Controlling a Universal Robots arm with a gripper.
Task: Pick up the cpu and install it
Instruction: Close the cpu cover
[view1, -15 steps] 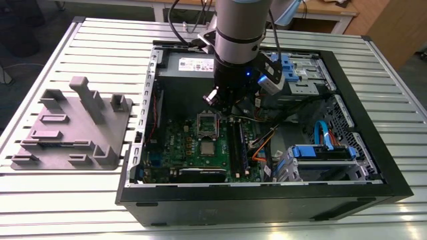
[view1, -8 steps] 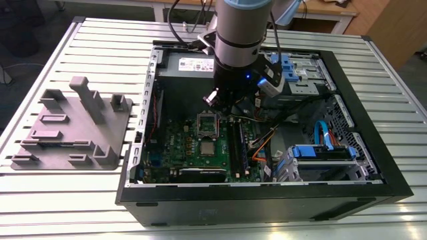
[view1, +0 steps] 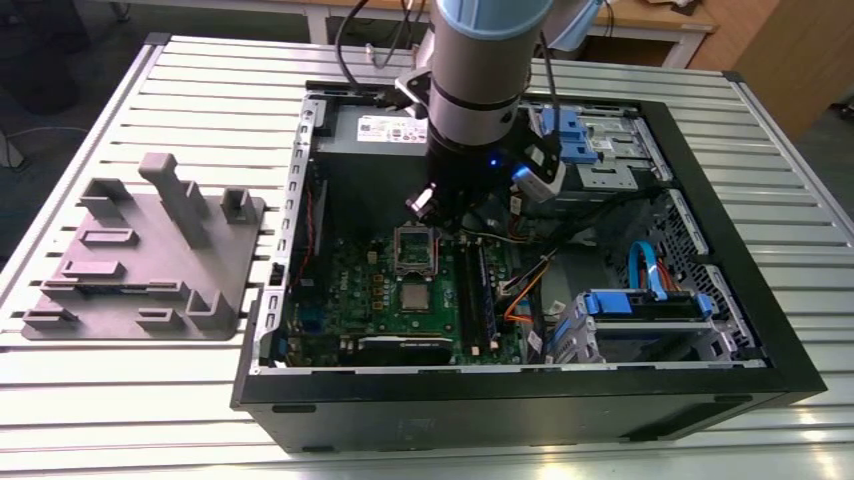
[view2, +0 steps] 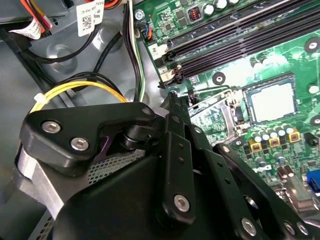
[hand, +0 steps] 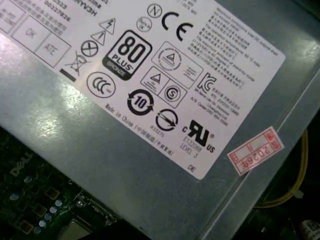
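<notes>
The cpu (view1: 416, 296) is a small silvery square lying flat in its socket on the green motherboard (view1: 354, 290), inside the open computer case. In the second wrist view the cpu (view2: 272, 98) lies beyond the raised metal socket frame (view2: 220, 106). My gripper (view1: 430, 205) hangs from the arm above the far end of the socket frame (view1: 416, 247), a short way from the cpu. Its black linkage (view2: 175, 100) fills the foreground of the second wrist view, its tip pointing toward the frame. Nothing shows held in it.
The grey power supply (view1: 367, 128) (hand: 150, 100) sits at the case's far end, close to the arm. Memory slots (view1: 474, 290) and loose cables (view1: 534, 280) lie beside the socket. Blue drive brackets (view1: 641, 305) stand at the exterior view's right. A grey fixture block (view1: 147, 255) rests on the slatted table.
</notes>
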